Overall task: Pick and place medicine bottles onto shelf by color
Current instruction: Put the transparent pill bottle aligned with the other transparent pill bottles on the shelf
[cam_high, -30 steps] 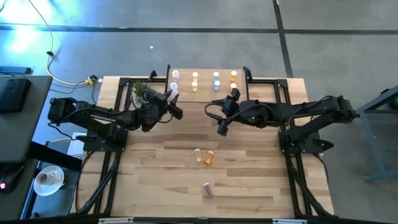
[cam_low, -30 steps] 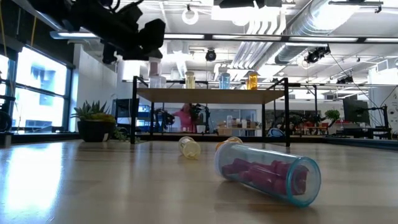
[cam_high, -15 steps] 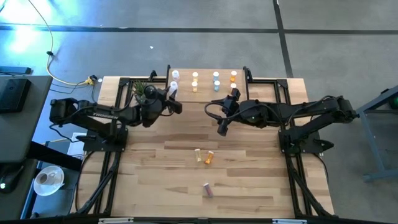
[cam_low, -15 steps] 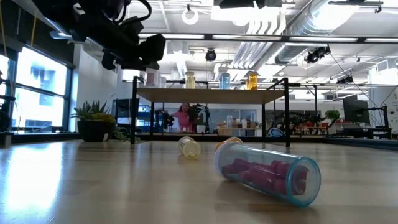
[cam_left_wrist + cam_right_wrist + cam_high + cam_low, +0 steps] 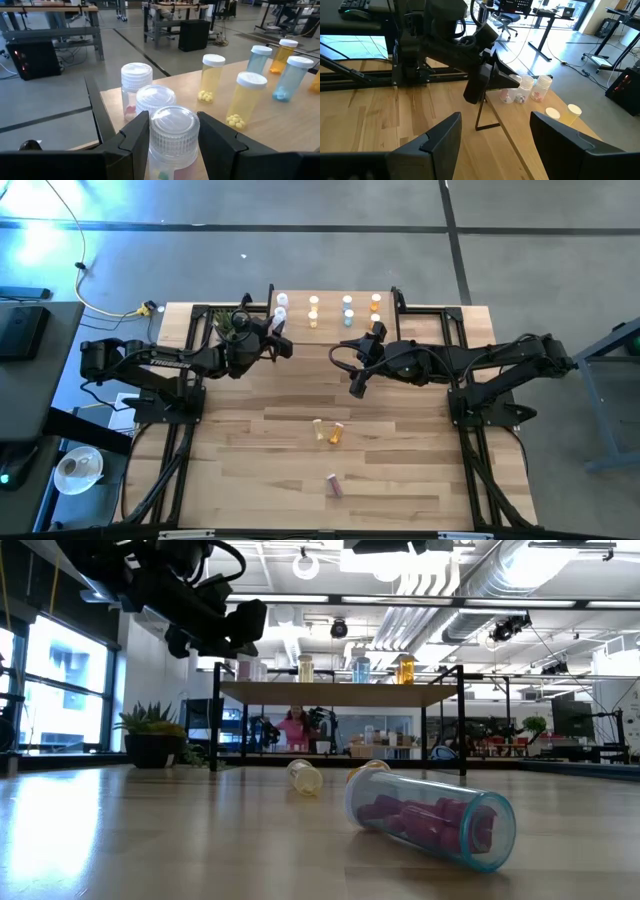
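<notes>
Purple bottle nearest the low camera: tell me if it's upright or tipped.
Tipped. The purple bottle lies on its side on the table, its pink contents spread along its length; the high view shows it lying flat too.

I see a clear, white-capped bottle [image 5: 174,137] in my black left claw [image 5: 172,145], yellow bottles [image 5: 244,100] and blue ones [image 5: 290,77] on the light wood shelf [image 5: 280,125].

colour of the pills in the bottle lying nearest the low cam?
Pink-magenta pills in the fallen bottle, clearest in the low view.
</notes>
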Robot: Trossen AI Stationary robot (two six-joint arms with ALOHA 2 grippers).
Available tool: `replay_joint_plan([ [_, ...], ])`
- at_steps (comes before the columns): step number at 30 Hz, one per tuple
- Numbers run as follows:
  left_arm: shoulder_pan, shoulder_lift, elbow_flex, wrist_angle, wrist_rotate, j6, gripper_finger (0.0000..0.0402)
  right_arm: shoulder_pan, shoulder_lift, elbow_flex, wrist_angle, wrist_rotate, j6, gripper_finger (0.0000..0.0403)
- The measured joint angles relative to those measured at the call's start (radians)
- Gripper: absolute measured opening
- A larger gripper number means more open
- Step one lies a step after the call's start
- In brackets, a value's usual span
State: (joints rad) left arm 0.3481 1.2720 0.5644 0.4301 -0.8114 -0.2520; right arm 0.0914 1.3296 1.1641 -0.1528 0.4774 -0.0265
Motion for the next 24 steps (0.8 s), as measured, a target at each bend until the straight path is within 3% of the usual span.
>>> replay_joint_plan([
  [6, 0.0, 0.0, 0.0, 0.0, 0.05, 0.0, 0.0139, 0.0, 0.0, 0.0, 0.0, 0.0, 0.0, 0.0227],
  [24, 0.0, 0.0, 0.0, -0.02, 0.047, -0.007, 0.0145, 0.0, 0.001, 0.0, 0.0, 0.0, 0.0, 0.0227],
])
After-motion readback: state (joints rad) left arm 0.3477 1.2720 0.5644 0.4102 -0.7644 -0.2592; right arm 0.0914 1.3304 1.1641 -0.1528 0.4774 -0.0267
